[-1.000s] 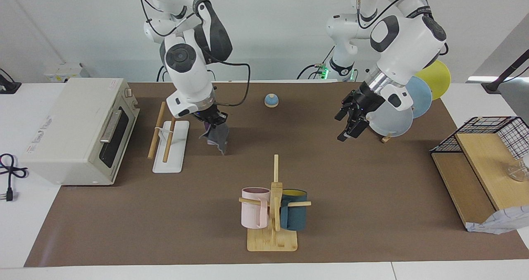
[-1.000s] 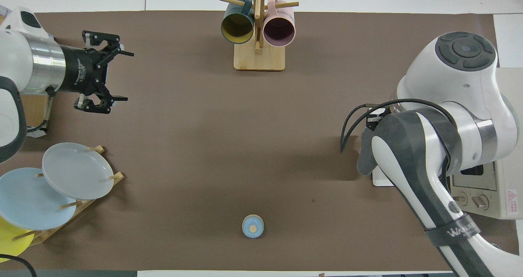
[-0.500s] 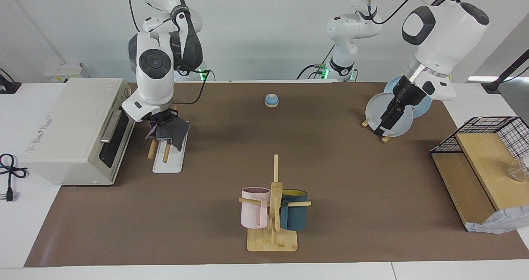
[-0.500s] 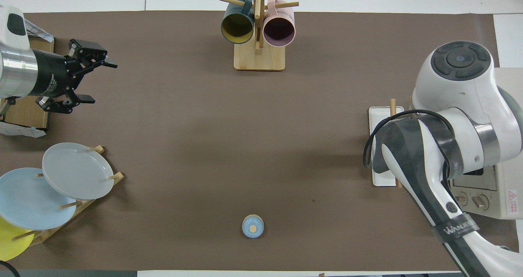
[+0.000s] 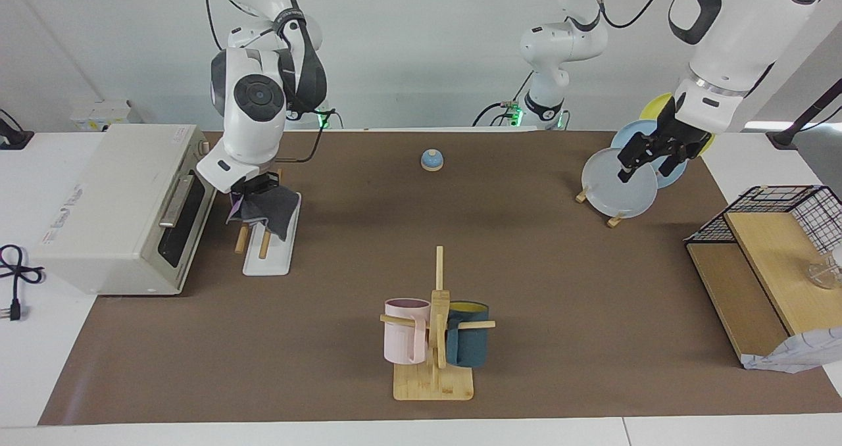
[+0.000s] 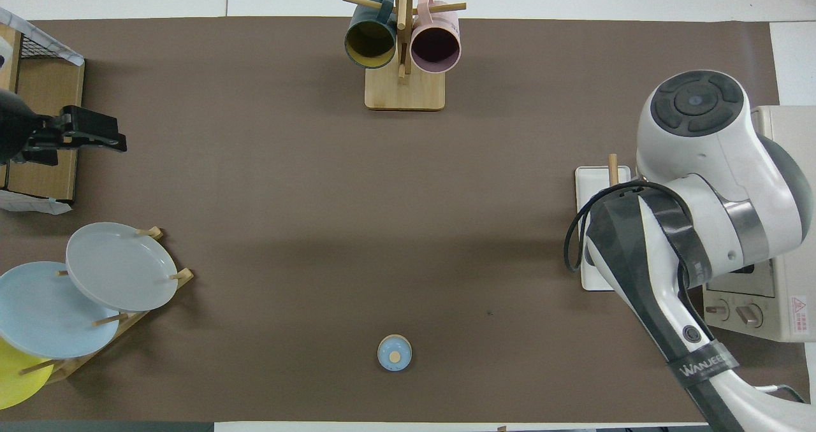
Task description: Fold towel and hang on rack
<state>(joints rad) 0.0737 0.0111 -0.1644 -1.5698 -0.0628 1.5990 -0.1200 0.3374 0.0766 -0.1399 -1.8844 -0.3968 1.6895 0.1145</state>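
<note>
My right gripper point(image 5: 255, 187) is shut on the towel point(image 5: 268, 210), dark grey with a purple edge showing. The towel hangs over the end of the rack point(image 5: 268, 256) nearer to the robots and covers that end of the two wooden rods. I cannot tell whether it rests on them. In the overhead view the right arm hides the towel, and only part of the rack point(image 6: 595, 178) shows. My left gripper point(image 5: 648, 162) is open and empty, up in the air by the wooden shelf; it also shows in the overhead view point(image 6: 109, 137).
A toaster oven point(image 5: 118, 202) stands right beside the rack, at the right arm's end. A mug tree point(image 5: 434, 331) with two mugs stands mid-table, farther out. A plate stand point(image 5: 621, 189), a blue bell point(image 5: 431, 160) and a wooden shelf with a wire basket point(image 5: 769, 262) are also here.
The right gripper has carried the towel from beside the rack to over it. The left arm has risen and drawn back toward its own end of the table, by the wooden shelf.
</note>
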